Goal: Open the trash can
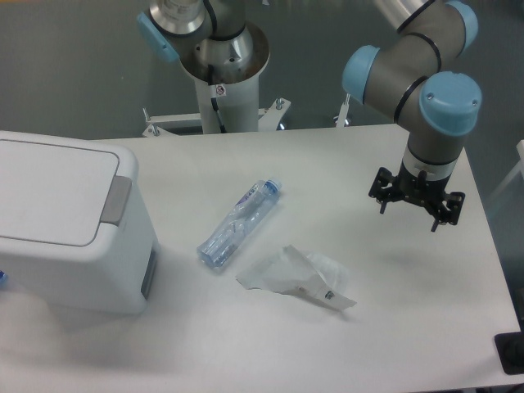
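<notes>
The trash can point(65, 221) is a large white boxy bin at the left of the table. Its flat white lid is shut, and a grey push tab point(117, 200) sits on its right edge. My gripper point(409, 214) hangs over the right side of the table, far from the bin, well above the surface. Its fingers are spread apart and hold nothing.
A clear plastic bottle with a blue cap point(239, 223) lies on its side in the middle of the table. A crumpled clear plastic wrapper point(299, 277) lies just right of it. The arm's base point(219, 65) stands at the table's far edge.
</notes>
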Motion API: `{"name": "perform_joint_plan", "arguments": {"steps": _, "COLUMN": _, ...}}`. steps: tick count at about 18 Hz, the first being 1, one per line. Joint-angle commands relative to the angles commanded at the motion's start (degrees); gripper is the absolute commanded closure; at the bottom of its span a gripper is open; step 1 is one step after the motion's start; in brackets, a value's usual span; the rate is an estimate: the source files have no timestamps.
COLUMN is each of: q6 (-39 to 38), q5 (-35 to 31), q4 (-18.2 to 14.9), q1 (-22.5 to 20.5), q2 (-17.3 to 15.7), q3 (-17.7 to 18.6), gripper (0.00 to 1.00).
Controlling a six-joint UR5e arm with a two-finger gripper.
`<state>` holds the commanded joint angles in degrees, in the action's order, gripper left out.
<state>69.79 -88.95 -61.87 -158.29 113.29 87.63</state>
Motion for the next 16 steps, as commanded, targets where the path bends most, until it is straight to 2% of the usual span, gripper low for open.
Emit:
{"name": "perform_joint_plan", "arguments": {"steps": 8, "q6": -2.19, "q5": 0.18, "q4": -0.09, "q1": -0.18, "q2": -0.62, "q3": 0.43, "gripper": 0.00}}
{"name": "perform_joint_plan", "arguments": {"steps": 12, "q6": -9.38, "q5": 0.61, "q4": -0.09, "q1": 0.26, "q2": -3.07, "q3": 1.40, "gripper": 0.00}}
{"name": "perform_joint_plan", "arguments": {"steps": 16, "q6": -10.89, "q5": 0.70, "q4": -0.96, "q1": 1.23, "q2": -4.56, "q3": 2.55, "gripper": 0.00}}
